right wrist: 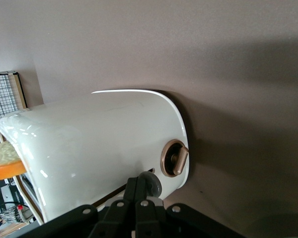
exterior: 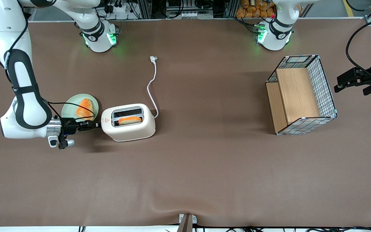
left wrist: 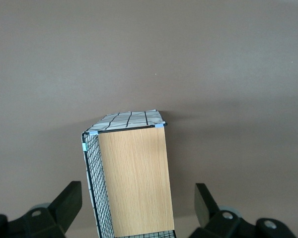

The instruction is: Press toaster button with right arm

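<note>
The white two-slot toaster (exterior: 130,129) stands on the brown table with a slice of toast (exterior: 129,120) in the slot nearer the front camera. The red triangle mark (exterior: 106,121) is on top, at the narrow end facing my right arm (exterior: 24,106). My right gripper (exterior: 92,125) slants down at that end, with its fingers shut together. In the right wrist view the gripper (right wrist: 137,181) rests its tips against the grey button (right wrist: 153,184) on the toaster (right wrist: 99,144). A copper dial (right wrist: 175,157) sits beside the button.
A pale green plate (exterior: 70,106) with an orange food piece (exterior: 84,108) lies just beside the gripper, farther from the front camera. The white cord runs to its plug (exterior: 153,58). A wire basket with wooden shelves (exterior: 301,95) stands toward the parked arm's end and also shows in the left wrist view (left wrist: 131,178).
</note>
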`<state>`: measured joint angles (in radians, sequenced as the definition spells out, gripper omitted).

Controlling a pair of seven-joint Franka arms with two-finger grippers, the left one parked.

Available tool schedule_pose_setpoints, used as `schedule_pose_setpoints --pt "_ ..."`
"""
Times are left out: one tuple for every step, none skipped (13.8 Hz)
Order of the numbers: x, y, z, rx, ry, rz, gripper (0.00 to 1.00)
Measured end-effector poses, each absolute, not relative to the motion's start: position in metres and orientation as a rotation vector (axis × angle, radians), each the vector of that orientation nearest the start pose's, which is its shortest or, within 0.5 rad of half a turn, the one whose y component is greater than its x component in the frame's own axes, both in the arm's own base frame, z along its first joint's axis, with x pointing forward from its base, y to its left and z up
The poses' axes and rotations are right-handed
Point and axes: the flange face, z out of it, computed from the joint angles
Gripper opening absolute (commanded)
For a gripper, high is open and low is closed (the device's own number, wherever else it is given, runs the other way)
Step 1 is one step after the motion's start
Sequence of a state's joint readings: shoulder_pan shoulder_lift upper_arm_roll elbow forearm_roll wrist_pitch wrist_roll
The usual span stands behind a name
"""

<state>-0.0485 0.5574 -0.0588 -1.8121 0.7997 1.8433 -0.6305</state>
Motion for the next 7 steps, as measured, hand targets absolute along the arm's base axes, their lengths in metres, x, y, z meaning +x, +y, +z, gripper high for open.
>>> schedule_pose_setpoints --pt "0.6062 -0.0063 0.2172 -2.336 -0.100 0.271 0.00" --pt "0.6062 -0.0064 0.2164 -2.336 -0.098 0.271 0.00" --pt "0.6062 -0.0064 0.2158 -2.336 -0.097 0.271 0.00" --pt "0.6062 -0.0065 0.2148 -2.336 -0.096 0.272 0.00" --pt "0.6062 -0.0066 0.2137 -2.335 -0.094 0.272 0.00" --pt "0.6064 -0.0067 0.2132 -2.335 -0.093 0.272 0.00" --pt "0.6065 -0.0067 0.2128 -2.335 -0.093 0.273 0.00"
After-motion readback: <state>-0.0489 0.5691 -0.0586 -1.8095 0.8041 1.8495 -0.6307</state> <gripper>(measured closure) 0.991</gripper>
